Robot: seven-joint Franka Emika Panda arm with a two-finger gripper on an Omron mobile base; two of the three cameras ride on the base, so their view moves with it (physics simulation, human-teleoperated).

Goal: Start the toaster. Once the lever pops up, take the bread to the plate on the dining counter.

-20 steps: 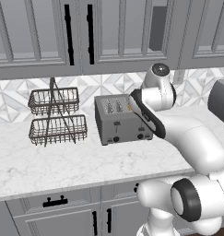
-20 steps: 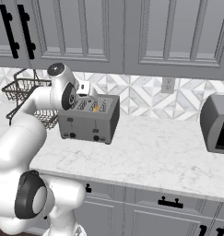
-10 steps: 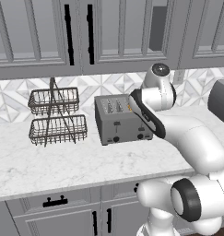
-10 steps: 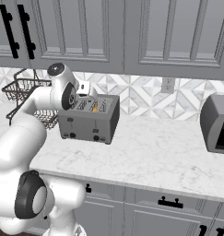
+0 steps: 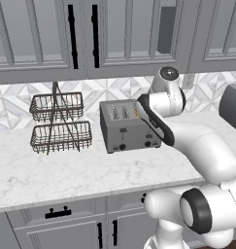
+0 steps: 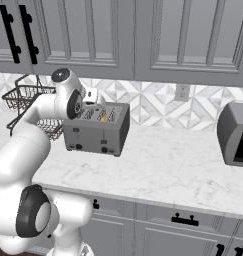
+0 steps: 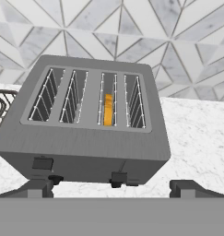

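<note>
The grey four-slot toaster [image 5: 129, 127] [image 6: 95, 132] [image 7: 90, 126] stands on the marble worktop by the tiled wall. The bread [image 7: 108, 109] [image 6: 102, 117] sits down in the third slot from the left, only its golden top edge showing. On the toaster's front, the right lever [image 7: 118, 177] sits lower than the left lever [image 7: 42, 163]. My gripper [image 7: 115, 189] hovers above and in front of the toaster, open, its fingers wide apart with nothing between them. The white hand [image 6: 90, 95] hangs just over the toaster's top. The plate and the dining counter are out of view.
A two-tier wire basket rack [image 5: 59, 121] [image 6: 25, 100] stands left of the toaster. A grey boxy appliance [image 5: 231, 104] [image 6: 235, 134] sits at the right end of the worktop [image 5: 66, 170]. Upper cabinets [image 5: 80, 34] hang overhead, above the arm.
</note>
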